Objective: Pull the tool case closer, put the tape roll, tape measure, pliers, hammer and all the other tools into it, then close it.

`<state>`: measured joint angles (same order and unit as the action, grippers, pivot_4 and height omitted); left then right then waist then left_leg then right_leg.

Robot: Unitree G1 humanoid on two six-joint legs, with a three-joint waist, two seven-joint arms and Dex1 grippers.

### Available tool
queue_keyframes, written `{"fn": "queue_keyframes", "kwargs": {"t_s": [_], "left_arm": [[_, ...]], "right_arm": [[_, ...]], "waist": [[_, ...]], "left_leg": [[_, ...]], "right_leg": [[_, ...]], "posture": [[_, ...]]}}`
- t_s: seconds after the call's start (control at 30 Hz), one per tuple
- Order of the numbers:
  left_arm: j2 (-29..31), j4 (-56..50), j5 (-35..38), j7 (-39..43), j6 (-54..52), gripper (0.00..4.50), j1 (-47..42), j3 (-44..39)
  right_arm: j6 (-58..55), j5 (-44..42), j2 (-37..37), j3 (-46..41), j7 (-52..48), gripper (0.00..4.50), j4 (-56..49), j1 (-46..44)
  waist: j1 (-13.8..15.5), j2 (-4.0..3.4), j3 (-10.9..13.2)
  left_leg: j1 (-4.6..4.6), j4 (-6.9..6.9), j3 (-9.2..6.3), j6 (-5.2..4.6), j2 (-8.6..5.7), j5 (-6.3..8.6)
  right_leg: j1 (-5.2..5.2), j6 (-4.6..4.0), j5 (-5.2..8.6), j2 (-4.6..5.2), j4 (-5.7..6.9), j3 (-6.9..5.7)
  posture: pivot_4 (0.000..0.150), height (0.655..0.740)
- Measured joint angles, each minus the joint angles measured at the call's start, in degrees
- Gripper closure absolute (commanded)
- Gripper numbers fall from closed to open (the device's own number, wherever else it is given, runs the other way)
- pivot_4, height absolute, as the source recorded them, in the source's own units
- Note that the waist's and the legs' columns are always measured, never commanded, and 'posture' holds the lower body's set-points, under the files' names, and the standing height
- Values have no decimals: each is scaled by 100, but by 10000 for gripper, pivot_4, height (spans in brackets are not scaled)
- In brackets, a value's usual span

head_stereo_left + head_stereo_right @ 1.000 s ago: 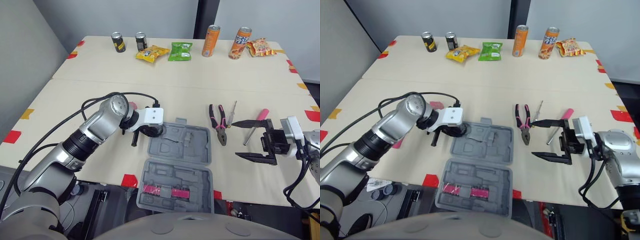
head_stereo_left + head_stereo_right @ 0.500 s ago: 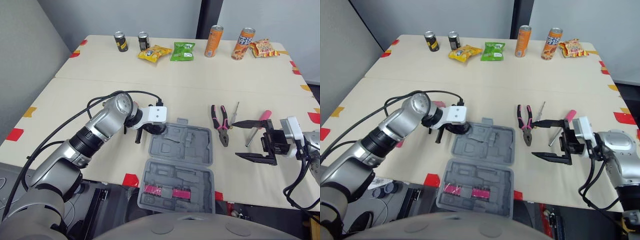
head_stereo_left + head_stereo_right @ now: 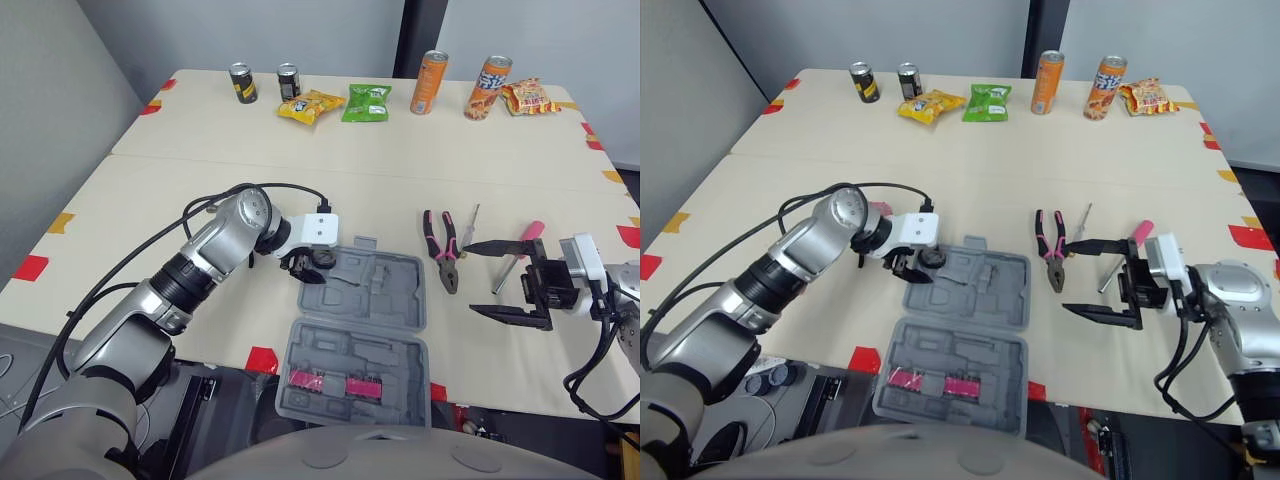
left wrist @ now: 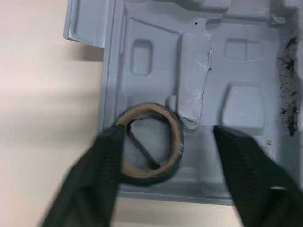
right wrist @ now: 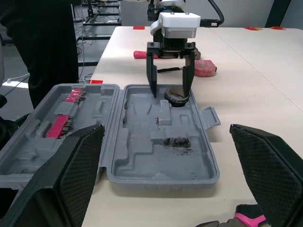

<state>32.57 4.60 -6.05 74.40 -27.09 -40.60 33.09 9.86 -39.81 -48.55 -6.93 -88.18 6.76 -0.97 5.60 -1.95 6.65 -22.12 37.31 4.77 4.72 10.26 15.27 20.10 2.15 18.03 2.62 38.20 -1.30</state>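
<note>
Your left tool (image 5: 170, 90) hangs over the far-left corner of the open tool case (image 3: 385, 300) with its fingers spread. They straddle the tape roll (image 4: 147, 178) without pinching it. The roll lies flat inside the case's far half, tucked into that corner and close to one finger. The near half of the case holds a row of pink bits (image 3: 330, 381).

Your right tool (image 3: 470, 280) is also spread wide and holds nothing. It sits low over the bare worktop (image 3: 200, 190), to the right of the case. The pliers (image 3: 441, 245) lie on the worktop between the case and that tool. A pink-handled screwdriver (image 3: 512, 255) rests just beyond its upper finger.
</note>
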Motion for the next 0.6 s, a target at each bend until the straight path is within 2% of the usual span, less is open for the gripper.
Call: {"fn": "queue_keyframes", "kwargs": {"t_s": [0.27,0.4,0.6], "left_arm": [[76,-318,217,159,-228,11788,-228,-226],[143,-445,559,255,-310,11788,-238,-526],[67,-283,900,-19,265,11788,17,-1175]], "right_arm": [[7,66,32,0,0,0,7,-67],[23,94,94,0,0,0,10,-76],[49,108,177,-13,0,0,9,-63]], "waist": [[-6,0,0],[-4,0,0],[-5,0,0]], "left_leg": [[0,0,0,1,0,0],[0,0,0,2,0,0],[-1,1,0,3,0,0]], "right_leg": [[0,0,0,0,-1,1],[1,0,0,0,-1,1],[-1,0,0,0,-3,0]], "posture": [[1500,7400],[1500,7400],[1500,7400]]}}
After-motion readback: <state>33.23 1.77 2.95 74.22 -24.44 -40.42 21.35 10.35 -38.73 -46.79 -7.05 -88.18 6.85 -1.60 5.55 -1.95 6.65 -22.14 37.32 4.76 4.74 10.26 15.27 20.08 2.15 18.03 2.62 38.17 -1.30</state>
